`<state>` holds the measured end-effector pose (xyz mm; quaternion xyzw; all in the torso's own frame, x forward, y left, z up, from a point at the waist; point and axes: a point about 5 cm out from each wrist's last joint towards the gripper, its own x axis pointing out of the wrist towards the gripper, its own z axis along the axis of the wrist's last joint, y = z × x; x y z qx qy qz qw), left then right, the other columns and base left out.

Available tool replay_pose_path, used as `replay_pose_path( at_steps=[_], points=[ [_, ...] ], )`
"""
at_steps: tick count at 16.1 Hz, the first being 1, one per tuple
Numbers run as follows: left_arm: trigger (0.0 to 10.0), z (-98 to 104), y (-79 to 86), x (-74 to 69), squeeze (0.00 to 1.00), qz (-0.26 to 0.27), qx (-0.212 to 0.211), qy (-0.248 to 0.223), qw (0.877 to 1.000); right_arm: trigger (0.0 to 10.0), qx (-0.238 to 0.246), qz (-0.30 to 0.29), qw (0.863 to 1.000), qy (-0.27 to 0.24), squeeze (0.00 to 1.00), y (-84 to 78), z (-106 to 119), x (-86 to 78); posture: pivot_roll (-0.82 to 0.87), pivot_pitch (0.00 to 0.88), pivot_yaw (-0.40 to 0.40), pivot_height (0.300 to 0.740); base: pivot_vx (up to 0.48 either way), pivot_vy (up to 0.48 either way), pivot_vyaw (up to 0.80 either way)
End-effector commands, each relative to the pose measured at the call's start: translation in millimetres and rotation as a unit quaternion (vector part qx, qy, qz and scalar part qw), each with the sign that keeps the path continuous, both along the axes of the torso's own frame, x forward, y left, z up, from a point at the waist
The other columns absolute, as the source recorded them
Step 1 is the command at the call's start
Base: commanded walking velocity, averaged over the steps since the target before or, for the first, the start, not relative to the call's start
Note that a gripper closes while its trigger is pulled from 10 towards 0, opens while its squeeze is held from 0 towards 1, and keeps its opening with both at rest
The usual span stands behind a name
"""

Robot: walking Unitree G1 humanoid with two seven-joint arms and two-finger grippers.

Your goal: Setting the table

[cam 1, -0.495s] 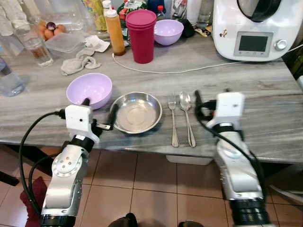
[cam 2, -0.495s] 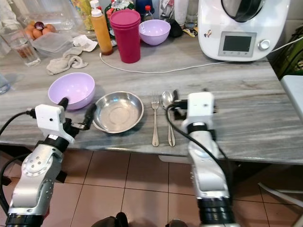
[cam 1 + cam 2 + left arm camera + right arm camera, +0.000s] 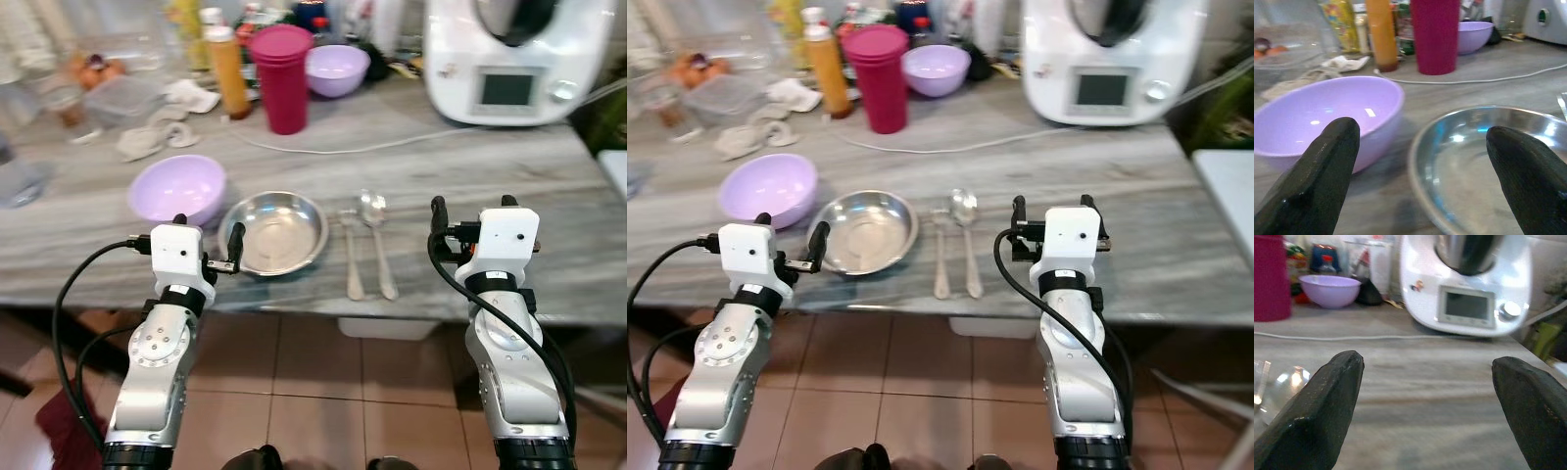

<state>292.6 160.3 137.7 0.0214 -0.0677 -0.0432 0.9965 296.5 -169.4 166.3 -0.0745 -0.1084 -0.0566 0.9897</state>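
Both my grippers, left gripper (image 3: pixel 207 241) and right gripper (image 3: pixel 469 209), have jaws apart, empty; steel bowl (image 3: pixel 274 233) between them. Next probably a glass.

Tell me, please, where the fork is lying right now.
In the left eye view, the fork lies near the table's front edge, between the steel bowl and the spoon.

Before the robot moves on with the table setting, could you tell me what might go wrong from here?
The open left gripper hovers at the steel bowl's near rim, close to the counter edge; a nudge could knock the bowl off. The open right gripper sits beside the spoon and fork, which a careless sweep could scatter.
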Motion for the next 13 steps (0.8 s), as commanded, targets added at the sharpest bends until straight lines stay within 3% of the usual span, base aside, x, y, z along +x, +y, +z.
replay_pose_path(
  at_steps=[1,4,13],
  points=[
    [10.0,0,-0.5,1.6,0.0,0.008,0.006,0.002,1.0,10.0,0.004,0.0,1.0,-0.002,0.0,0.5,1,-3.2,-0.17,0.113,0.062,0.74,0.0,0.0,-0.77],
    [10.0,-1,-11.5,-0.3,0.0,-0.001,0.003,0.004,1.0,10.0,0.014,0.008,1.0,-0.007,0.0,-2.3,2,-5.4,-0.17,0.102,0.06,0.74,0.0,0.0,-0.77],
    [10.0,-1,-24.9,7.0,0.0,0.006,-0.012,0.003,1.0,10.0,0.044,0.024,0.999,0.005,0.0,4.5,6,-6.3,-0.24,0.097,0.02,0.74,-0.03,0.0,0.0]
  ],
)
